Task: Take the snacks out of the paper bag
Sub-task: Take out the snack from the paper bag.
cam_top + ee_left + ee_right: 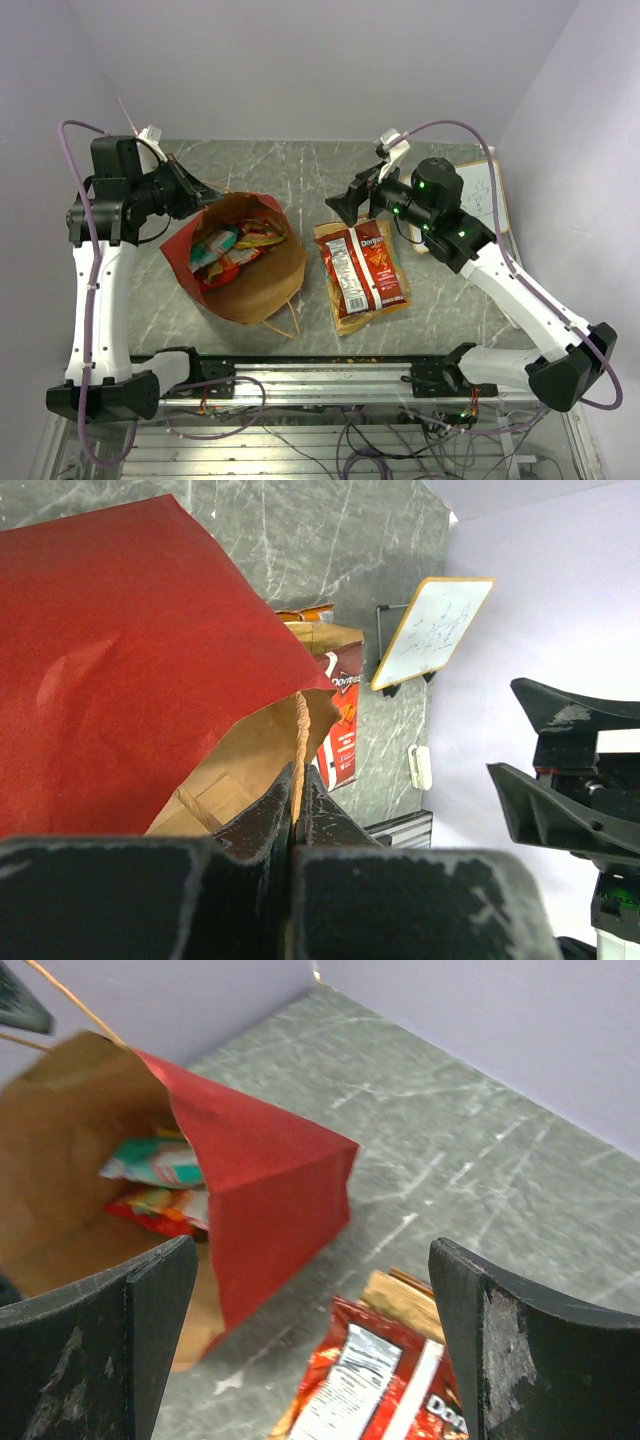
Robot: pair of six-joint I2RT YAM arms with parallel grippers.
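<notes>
Left gripper (296, 780) is clamped on the handle (298, 730) of the bag (270, 275). Right gripper (347, 207) gapes empty. Packets (232, 250) judged light, crinkly, slippery, crushable; pinch a sealed edge.

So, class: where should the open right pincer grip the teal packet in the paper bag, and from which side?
Probably the teal packet by its exposed edge nearest the mouth, entering there from the right. It lies on top of the other snacks, and the left pincer, shut on the twine handle, holds the paper bag open that way.
</notes>
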